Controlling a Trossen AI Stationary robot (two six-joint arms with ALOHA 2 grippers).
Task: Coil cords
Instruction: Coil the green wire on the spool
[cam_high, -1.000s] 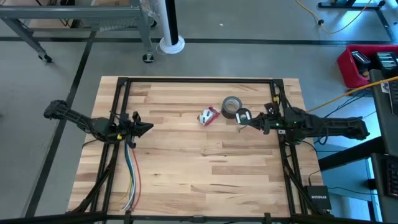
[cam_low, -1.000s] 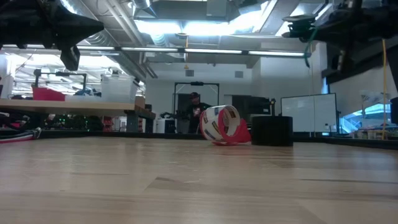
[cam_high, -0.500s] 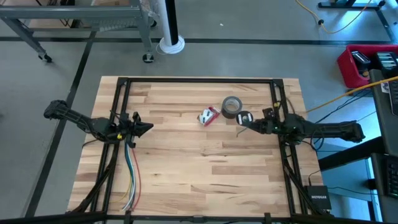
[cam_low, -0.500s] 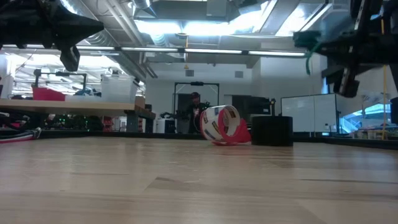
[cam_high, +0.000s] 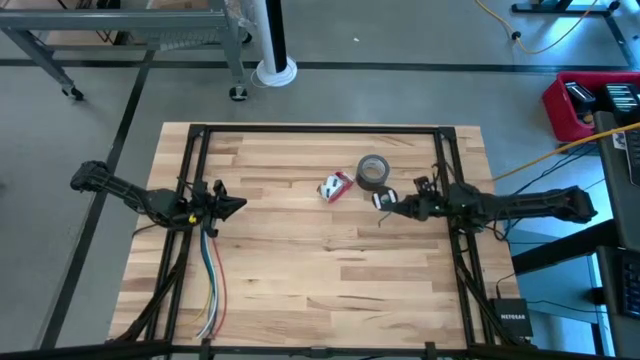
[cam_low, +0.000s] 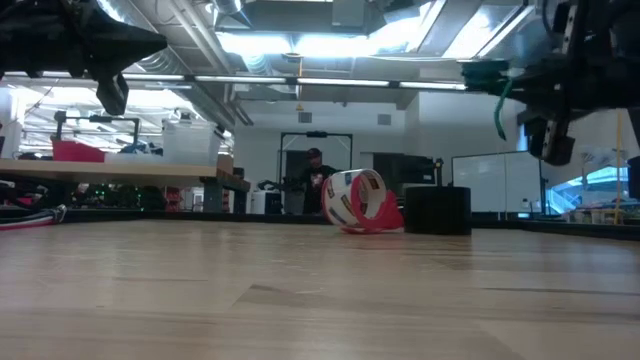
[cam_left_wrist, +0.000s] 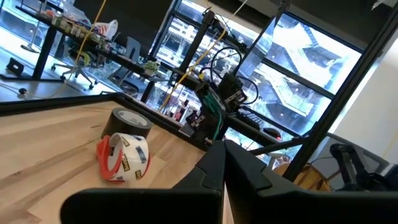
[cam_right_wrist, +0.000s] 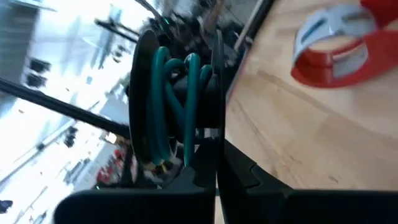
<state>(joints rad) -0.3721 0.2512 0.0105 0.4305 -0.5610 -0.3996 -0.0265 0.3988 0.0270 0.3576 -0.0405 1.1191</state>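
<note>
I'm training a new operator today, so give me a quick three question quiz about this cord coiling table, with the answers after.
1. True or false: the right pincer holds the green cord up off the table.
2. Which thing lies closest to the grey tape roll? A) the red and white tape dispenser B) the coloured wires C) the left pincer
3. Fill in: the left arm waits at the table's ____ edge, with the coloured wires beside it.

Key: 1 true, since the low view shows the cord high above the wood. 2 A. 3 left.
</note>
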